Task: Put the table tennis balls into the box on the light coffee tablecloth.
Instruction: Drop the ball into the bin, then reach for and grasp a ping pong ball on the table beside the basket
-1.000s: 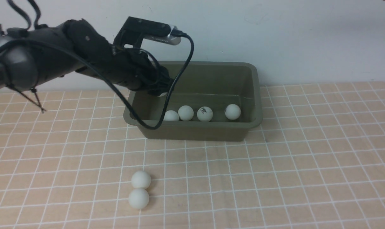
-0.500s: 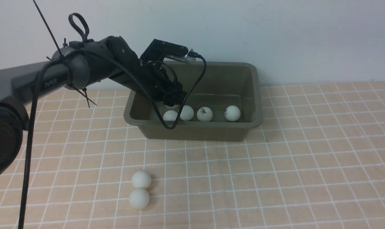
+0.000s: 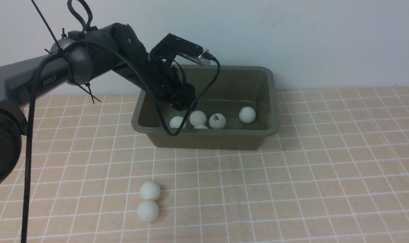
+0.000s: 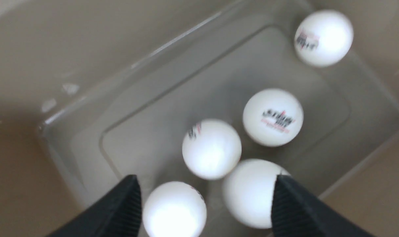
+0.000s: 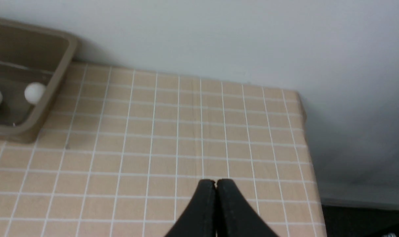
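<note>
**Jaws spread over the box, two balls out on the cloth**

Left jaws stand wide apart and hold nothing; right jaws are pressed together, also empty, hanging over bare light coffee tablecloth [image 5: 186, 131] to the right of the box. Nearest the robot, two table tennis balls [image 3: 150, 190] lie touching on the covered tabletop, one just behind the other [image 3: 147, 211]. Farther back, the box [image 3: 208, 136] holds five more balls [image 4: 273, 117], four bunched toward its left half and one apart at the right, with the left jaws hanging over the bunch. Each ball is probably very light, stiff but thin-shelled and smooth, so a nudge would send it rolling. It looks best taken from above across its widest part, closing from left and right to clear its neighbour, with a gentle squeeze
</note>
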Robot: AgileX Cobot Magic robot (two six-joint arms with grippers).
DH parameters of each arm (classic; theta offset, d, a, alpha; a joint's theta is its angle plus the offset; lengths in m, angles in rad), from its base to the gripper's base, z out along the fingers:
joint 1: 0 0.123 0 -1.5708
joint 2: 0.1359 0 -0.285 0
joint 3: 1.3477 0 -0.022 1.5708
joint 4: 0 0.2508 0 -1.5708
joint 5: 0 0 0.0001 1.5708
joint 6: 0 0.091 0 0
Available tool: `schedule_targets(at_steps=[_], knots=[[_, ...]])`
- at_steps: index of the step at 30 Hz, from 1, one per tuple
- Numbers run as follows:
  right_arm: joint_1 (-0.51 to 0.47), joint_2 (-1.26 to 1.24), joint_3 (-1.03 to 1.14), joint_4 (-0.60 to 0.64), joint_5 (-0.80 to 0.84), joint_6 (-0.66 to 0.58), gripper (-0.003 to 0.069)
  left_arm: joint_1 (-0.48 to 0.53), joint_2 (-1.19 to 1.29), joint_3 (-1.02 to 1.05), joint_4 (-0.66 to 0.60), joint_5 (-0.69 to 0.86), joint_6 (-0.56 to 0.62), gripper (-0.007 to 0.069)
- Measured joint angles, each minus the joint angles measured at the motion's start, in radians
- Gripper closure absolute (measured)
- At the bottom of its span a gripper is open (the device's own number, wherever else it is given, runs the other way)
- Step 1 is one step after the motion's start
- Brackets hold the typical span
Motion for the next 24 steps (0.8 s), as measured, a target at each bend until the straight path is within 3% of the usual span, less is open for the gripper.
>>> schedule_targets(at_steps=[6,14,18,24], knots=[[0.0,-0.036,0.036,-0.037,-0.009,0.009,0.0677,0.0,-0.052,0.0,0.03,0.157,-0.061,0.0146],[0.045,-0.036,0.036,-0.053,-0.015,0.028,0.0677,0.0,-0.219,0.0,0.282,0.512,-0.302,0.0145],[0.067,-0.036,0.036,-0.064,-0.015,0.043,0.0677,0.0,-0.274,0.037,0.31,0.537,-0.379,0.0145],[0.077,-0.036,0.037,-0.072,-0.015,0.046,0.0677,-0.012,-0.372,0.286,0.252,0.529,-0.406,0.0155]])
